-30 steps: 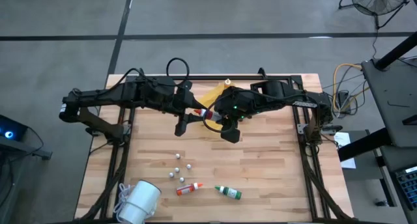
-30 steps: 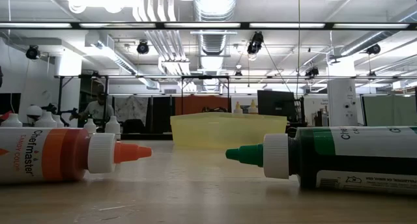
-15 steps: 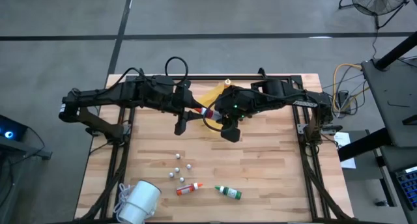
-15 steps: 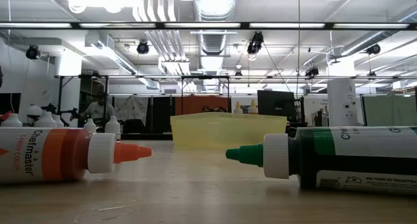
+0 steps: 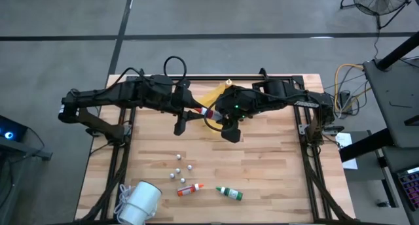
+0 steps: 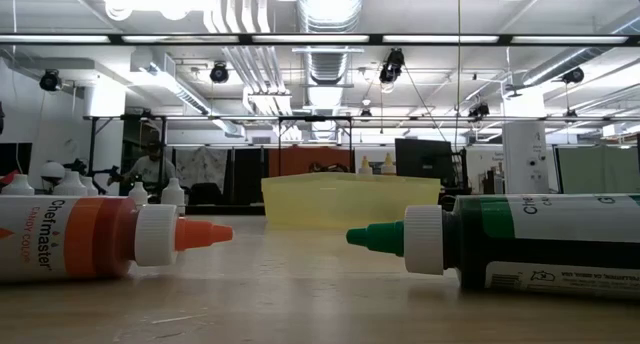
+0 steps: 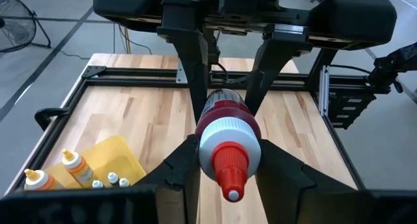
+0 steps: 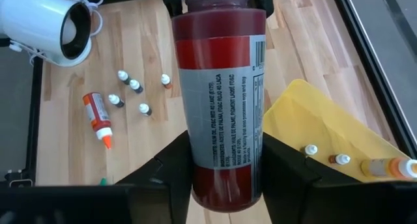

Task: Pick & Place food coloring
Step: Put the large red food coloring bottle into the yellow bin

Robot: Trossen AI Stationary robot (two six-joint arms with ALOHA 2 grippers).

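While the high view blurs it, wrist views show the left gripper's fingers (image 7: 179,175) clamping the red bottle (image 8: 221,100) (midair).

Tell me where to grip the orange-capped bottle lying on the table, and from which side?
I would grip the orange-capped bottle across the middle of its round body, coming straight down from above: it lies flat on the table, and its cap tapers.

Red food coloring bottle (image 7: 228,136) points its red cap straight at the camera, squeezed by the left gripper (image 7: 229,175), with the right gripper's fingers (image 7: 191,68) flanking its far end over the wooden table (image 7: 130,113).
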